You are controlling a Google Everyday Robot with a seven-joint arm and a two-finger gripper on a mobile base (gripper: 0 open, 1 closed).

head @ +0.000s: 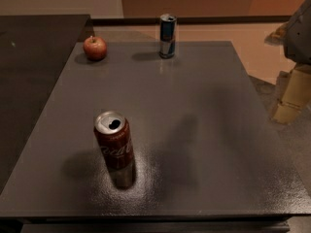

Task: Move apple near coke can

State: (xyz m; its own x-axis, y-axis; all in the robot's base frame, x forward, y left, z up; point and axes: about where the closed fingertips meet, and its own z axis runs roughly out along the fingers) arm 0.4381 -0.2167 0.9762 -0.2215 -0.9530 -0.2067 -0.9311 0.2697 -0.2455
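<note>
Dark grey matte surface (pixel 204 130), rectangular, fills most of the view. Pale tan floor and a wall with a dark baseboard lie beyond its far edge, and a darker black counter (pixel 34 57) adjoins it on the left.

Item 1. End effector (pixel 291 98): pale yellowish, at the right margin of the view, out past the right edge of the surface and over the floor. A grey arm segment (pixel 302 30) sits directly above it. It is spread wide open. It touches none of the listed items.

Item 2. Apple (pixel 95 47): small, round and red with yellowish patches, its short stem pointing up. It rests on the far left corner of the surface, far to the left of the end effector and farther back. Well apart from it.

Item 3. Coke can (pixel 114 141): dark red with white script and a silver top, the mouth opened. It stands upright on the near left part of the surface, to the left of the end effector and nearer the camera. Well apart from both the end effector and the apple.

Item 4. Blue-and-silver can (pixel 167 35): slim and upright, at the far edge of the surface. It is to the left of the end effector and farther back, closer to it than the apple is. It stands nearer the apple than the coke can, touching neither.
</note>
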